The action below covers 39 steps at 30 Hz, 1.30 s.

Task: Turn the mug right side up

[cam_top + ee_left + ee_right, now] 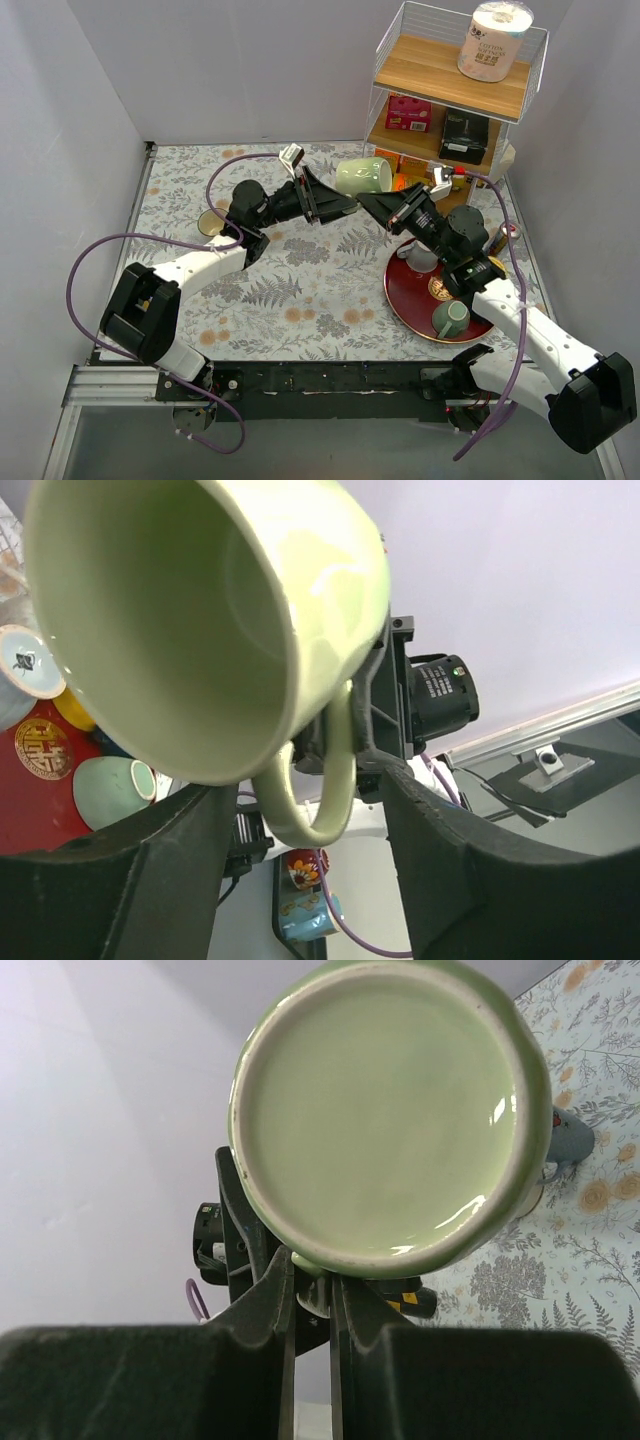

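Note:
A pale green mug (363, 176) hangs on its side in the air at the back of the table, its mouth towards the left arm. My right gripper (374, 206) is shut on the mug's handle; in the right wrist view (312, 1295) the fingers pinch the handle under the mug's base (385, 1110). My left gripper (343, 207) is open just left of it. In the left wrist view the mug's mouth (170, 630) faces the camera, and the handle (305, 805) hangs above the gap of my left gripper (300, 875), whose fingers (120, 880) stand wide apart without touching it.
A round red tray (405, 300) at the right holds a small green cup (450, 318) and a white cup (420, 258). A wire shelf rack (450, 90) with boxes and a toilet roll stands at the back right. A small cup (210, 222) sits at the left.

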Motion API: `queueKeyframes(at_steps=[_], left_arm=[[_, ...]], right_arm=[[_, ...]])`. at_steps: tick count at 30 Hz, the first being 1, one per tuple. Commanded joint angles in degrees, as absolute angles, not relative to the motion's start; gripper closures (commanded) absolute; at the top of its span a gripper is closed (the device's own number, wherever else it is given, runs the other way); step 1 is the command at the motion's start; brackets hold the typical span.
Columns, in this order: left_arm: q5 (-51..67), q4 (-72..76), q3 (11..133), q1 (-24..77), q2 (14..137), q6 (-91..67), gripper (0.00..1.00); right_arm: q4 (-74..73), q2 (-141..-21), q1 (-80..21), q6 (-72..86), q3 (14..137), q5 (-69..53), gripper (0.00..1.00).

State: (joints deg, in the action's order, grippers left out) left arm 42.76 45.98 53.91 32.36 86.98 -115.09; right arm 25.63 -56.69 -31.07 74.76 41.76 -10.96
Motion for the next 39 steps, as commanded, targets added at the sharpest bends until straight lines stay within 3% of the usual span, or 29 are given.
queueKeyframes(at_steps=[1,11,14,16,23,27,29,30,32,33,36,39], left_arm=[[40.61,52.64,54.76,32.61,87.27,-140.70,0.46],[38.59,58.27,52.56,32.70,88.59,-149.41,0.64],[38.23,59.41,53.17,32.69,89.12,-150.38,0.79],[38.32,60.29,53.61,32.61,89.56,-150.29,1.00],[38.23,62.67,53.18,32.69,89.30,-148.01,1.00],[38.58,56.37,53.78,32.61,87.54,-143.10,1.00],[38.67,53.19,54.40,32.61,86.58,-138.71,1.00],[38.58,48.39,55.19,32.69,85.35,-136.86,1.00],[37.62,42.39,56.42,32.61,83.94,-129.66,1.00],[36.92,35.32,57.12,32.69,82.37,-126.59,1.00],[32.27,20.73,60.63,32.61,79.29,-113.77,1.00],[27.53,5.45,67.22,32.17,78.40,-98.83,1.00]], right_arm=[[38.92,-55.55,-31.90,73.30,41.58,-11.87,0.99],[50.26,-56.69,-33.04,69.79,36.83,-14.24,0.99],[52.29,-57.04,-33.31,69.00,35.86,-15.20,0.99],[52.21,-57.04,-33.40,68.56,35.34,-15.64,0.99],[47.20,-55.46,-33.49,66.45,34.19,-15.65,0.99],[43.17,-54.58,-33.40,65.30,34.36,-15.21,0.97],[41.41,-54.23,-33.49,64.69,34.72,-14.51,0.91],[38.87,-53.71,-33.49,63.99,35.33,-14.15,0.77],[35.96,-53.26,-33.40,62.76,36.12,-13.02,0.64],[30.38,-53.09,-33.40,61.71,37.86,-12.57,0.50],[17.47,-53.78,-33.40,57.32,41.65,-12.04,0.26],[8.39,-54.14,-33.49,55.20,45.26,-10.99,0.19]])
